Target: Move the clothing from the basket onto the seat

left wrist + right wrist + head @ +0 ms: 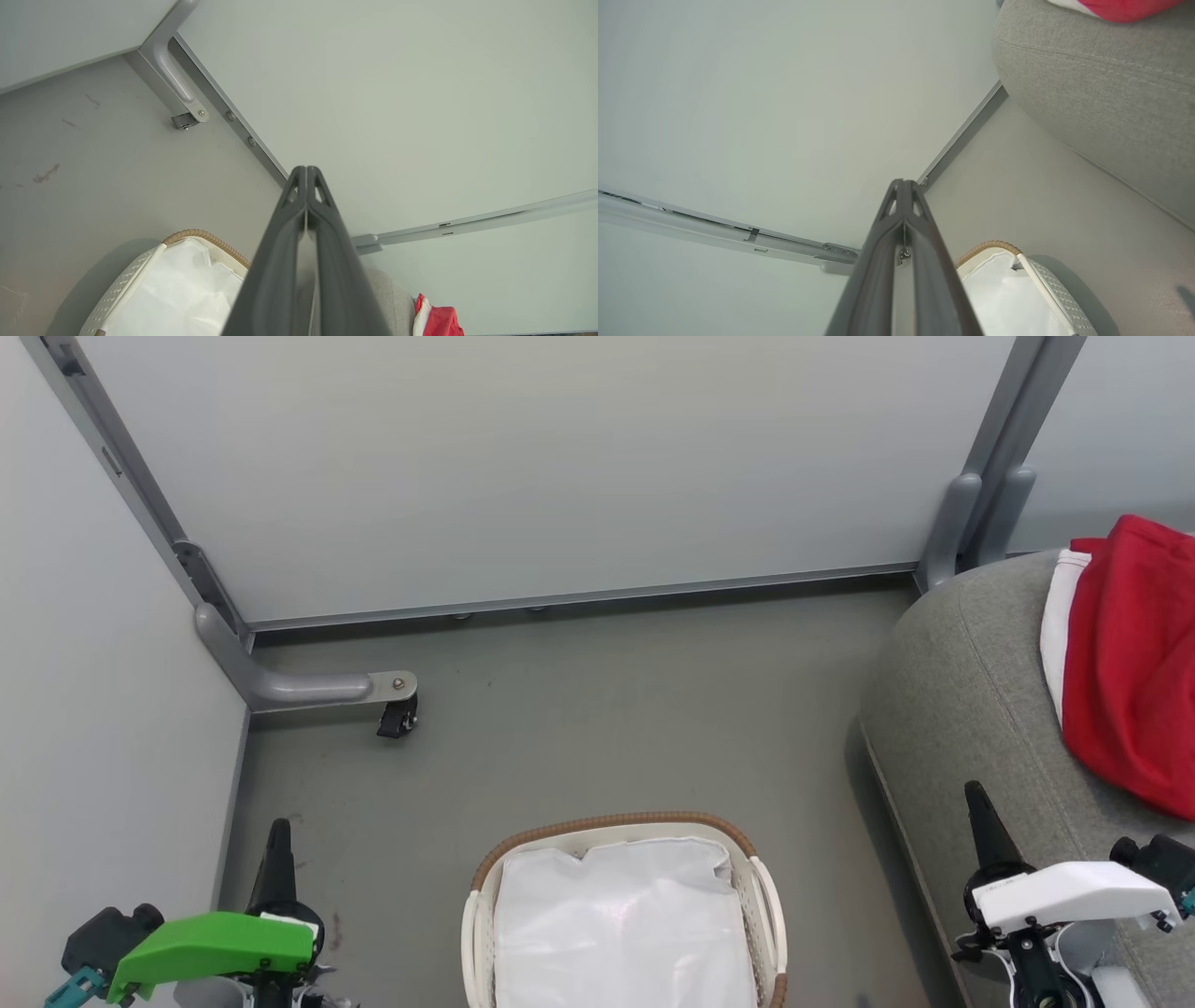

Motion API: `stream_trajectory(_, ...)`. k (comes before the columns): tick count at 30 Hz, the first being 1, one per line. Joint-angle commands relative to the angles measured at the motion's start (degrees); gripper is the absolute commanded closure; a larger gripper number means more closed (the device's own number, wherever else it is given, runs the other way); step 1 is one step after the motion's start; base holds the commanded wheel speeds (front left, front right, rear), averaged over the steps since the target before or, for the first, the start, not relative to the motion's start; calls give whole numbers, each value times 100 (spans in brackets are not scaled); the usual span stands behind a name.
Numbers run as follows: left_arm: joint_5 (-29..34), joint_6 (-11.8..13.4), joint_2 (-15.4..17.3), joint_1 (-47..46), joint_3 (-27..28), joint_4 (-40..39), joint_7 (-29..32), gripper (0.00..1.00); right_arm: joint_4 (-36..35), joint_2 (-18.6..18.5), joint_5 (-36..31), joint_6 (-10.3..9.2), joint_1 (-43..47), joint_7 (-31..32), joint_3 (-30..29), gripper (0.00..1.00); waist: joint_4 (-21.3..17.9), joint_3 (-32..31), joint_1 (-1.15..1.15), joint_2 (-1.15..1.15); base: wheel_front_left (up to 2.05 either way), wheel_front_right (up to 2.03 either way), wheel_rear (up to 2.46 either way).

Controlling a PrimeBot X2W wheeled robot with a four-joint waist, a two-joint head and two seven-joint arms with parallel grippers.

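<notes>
Pale grey partition panels (560, 467) stand well ahead of both grippers and meet the dull grey floor (607, 728). The seat (971, 709), a big rounded cushion of grey woven fabric with a stitched seam, sits beneath the right gripper (977, 795) and runs on past its fingertips. The basket (616, 823) stands on the floor between the two grippers, level with their wrists rather than their tips. It is oval, of white slatted plastic with a brown woven rim, and a crumpled white liner (621, 924) shows inside. The clothing (1130, 681) lies on the seat, ahead and to the right of the right gripper and apart from it. It is soft bright red fabric with a white panel along its left edge. The right gripper's two dark fingers are pressed together on nothing. The left gripper (278, 829), to the left of the basket, is clenched the same way and empty. A small black caster (397, 719) stands ahead of the left gripper
</notes>
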Motion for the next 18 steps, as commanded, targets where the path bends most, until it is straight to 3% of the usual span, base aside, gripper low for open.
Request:
stream_trajectory(1,-164,-43,21,-143,42,-85,46,100,-86,-42,169,-4,-95,41,-22,100,-3,-1,0,0,0,0,0)
stream_trajectory(18,-1002,-97,24,-216,187,-146,295,100,-180,-49,1160,-5,-99,287,-78,100,-34,-13,0,0,0,0,0)
